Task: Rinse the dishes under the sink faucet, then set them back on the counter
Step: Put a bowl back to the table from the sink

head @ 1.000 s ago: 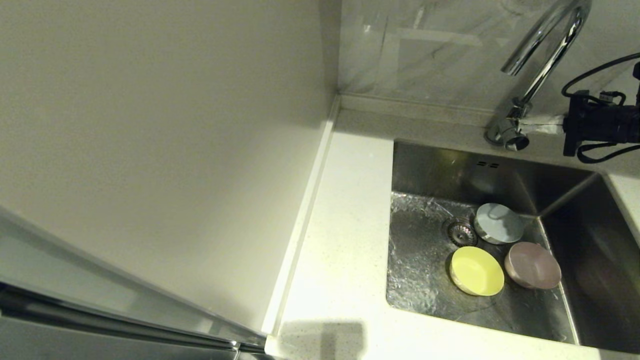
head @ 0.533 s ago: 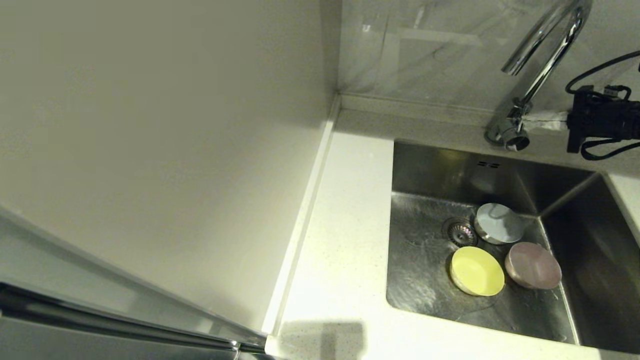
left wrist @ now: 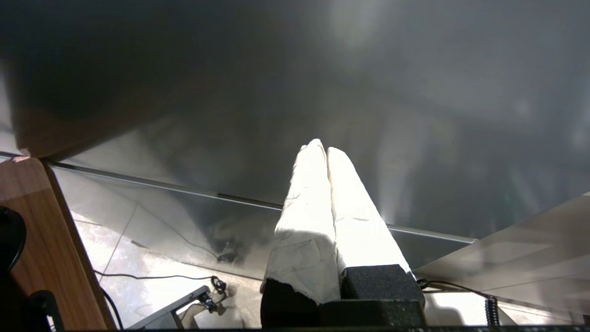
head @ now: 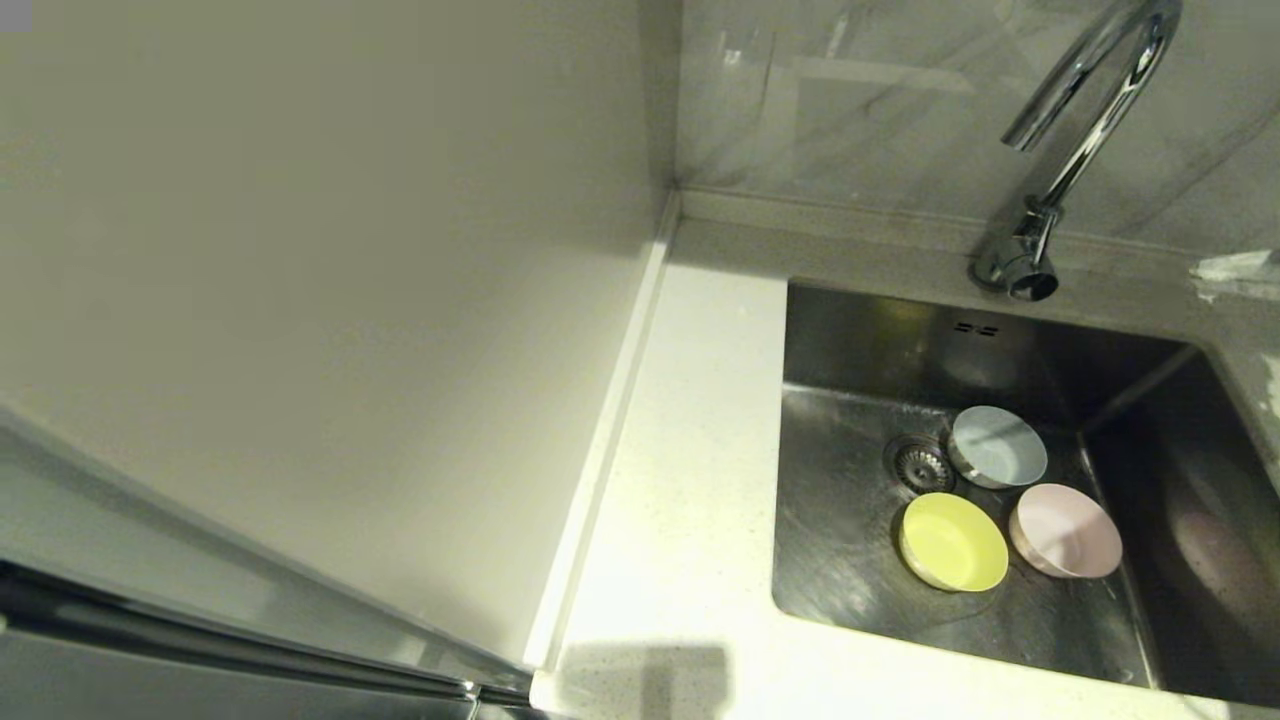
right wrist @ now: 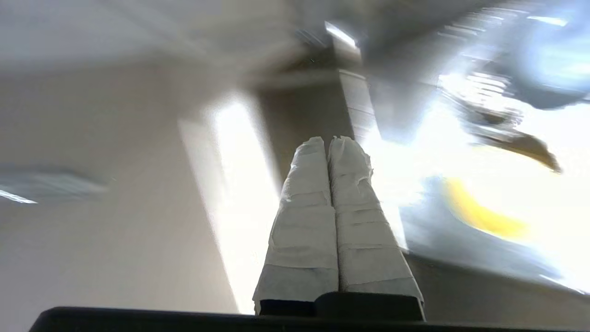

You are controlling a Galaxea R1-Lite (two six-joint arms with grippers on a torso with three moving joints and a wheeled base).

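Three small bowls lie on the floor of the steel sink (head: 840, 520) beside its drain (head: 921, 464): a pale blue one (head: 997, 447), a pink one (head: 1066, 530) and a yellow one (head: 953, 541). The chrome faucet (head: 1090, 110) arches over the basin's back edge, and no stream shows from its spout. My right gripper (head: 1205, 272) (right wrist: 328, 140) is shut and empty. Only its white-wrapped tips show at the head view's right edge, right of the faucet's base. The yellow bowl (right wrist: 484, 216) is a blur in the right wrist view. My left gripper (left wrist: 321, 147) is shut and empty, parked low, out of the head view.
The white speckled counter (head: 690, 480) runs along the sink's left side, with a raised strip against the pale side wall (head: 300, 300). Grey marbled tiles (head: 850, 100) rise behind the faucet. A steel cabinet front (left wrist: 415, 92) fills the left wrist view.
My right gripper has pulled away from the faucet's base to the right, leaving only its tips in the head view. The ripples on the sink floor have died down.
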